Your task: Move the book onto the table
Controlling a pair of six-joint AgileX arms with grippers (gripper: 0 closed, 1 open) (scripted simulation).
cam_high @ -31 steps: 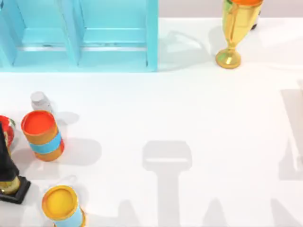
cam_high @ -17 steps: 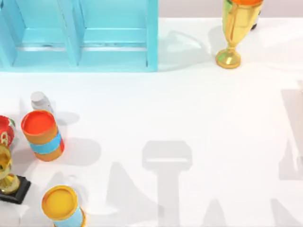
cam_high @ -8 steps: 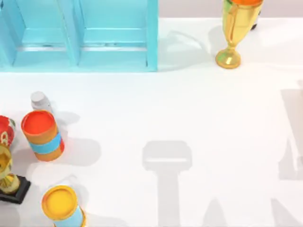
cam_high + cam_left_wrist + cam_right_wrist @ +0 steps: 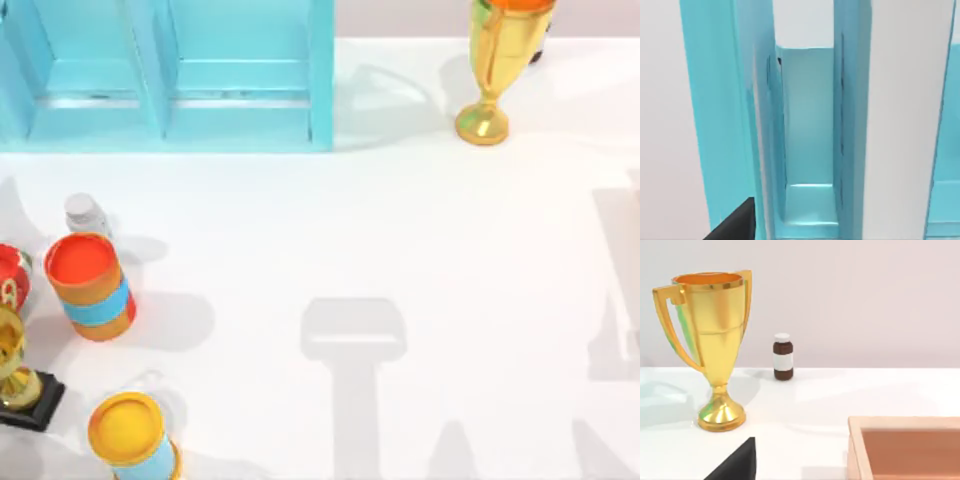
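Left claw [image 4: 732, 227] facing shelf

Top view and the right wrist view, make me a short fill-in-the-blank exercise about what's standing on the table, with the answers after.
1. The can with the orange lid wears a ____ band around its middle.
2. Beyond the tall trophy stands a small brown ____ with a white cap.
3. The shelf unit at the table's far edge is coloured light ____.
4. The can nearest the top view's bottom edge has a ____ lid.

Answers: blue; bottle; blue; yellow
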